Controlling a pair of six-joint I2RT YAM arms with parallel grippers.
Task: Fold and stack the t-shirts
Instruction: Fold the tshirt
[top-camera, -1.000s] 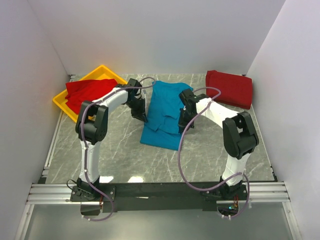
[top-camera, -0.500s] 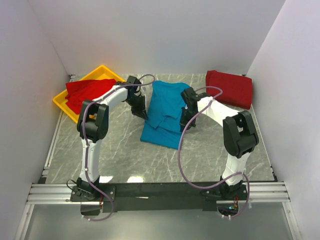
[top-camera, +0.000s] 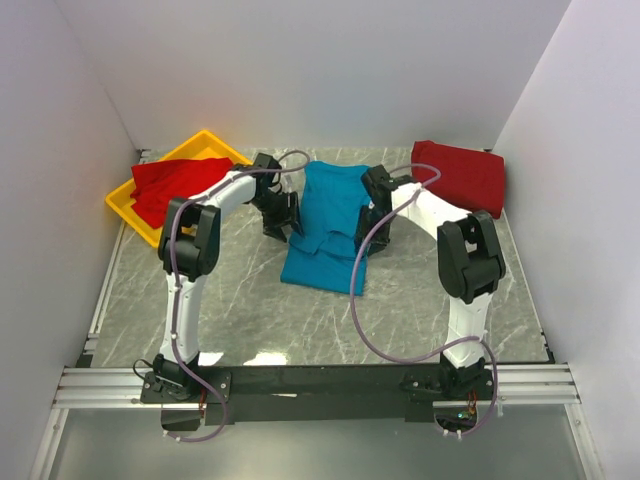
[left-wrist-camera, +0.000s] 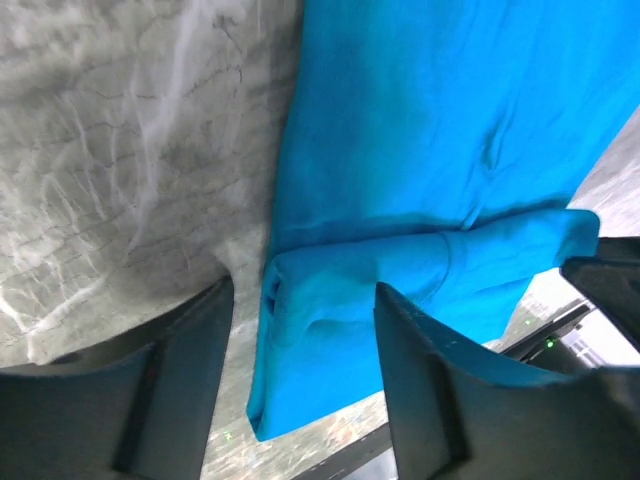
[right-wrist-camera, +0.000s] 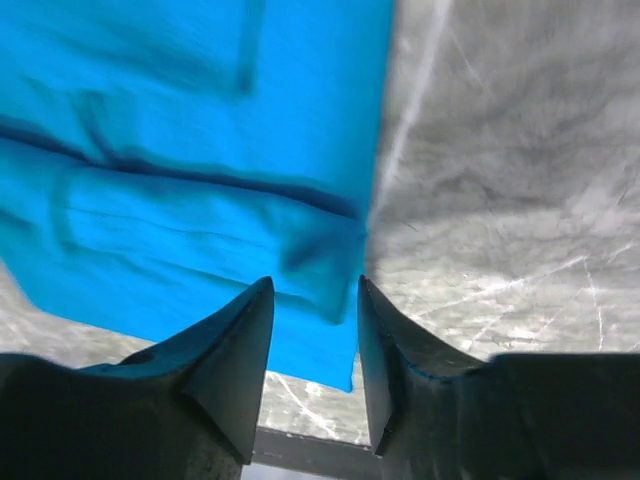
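Observation:
A teal-blue t-shirt lies partly folded on the grey marble table, its sides turned in. My left gripper stands open at the shirt's left edge. In the left wrist view the shirt lies under the left gripper, its folded edge between the spread fingers. My right gripper stands open at the shirt's right edge. In the right wrist view the right gripper straddles a corner of the shirt without pinching it. A red t-shirt lies crumpled in the tray. Another red t-shirt lies folded at the back right.
A yellow plastic tray sits at the back left against the wall. White walls close in the table on the left, back and right. Purple cables loop from both arms over the table's near half.
Both grippers were shut on the teal-blue shirt's side edges; they have since opened and let go. Both have shifted slightly toward the back, and the shirt lies flatter.

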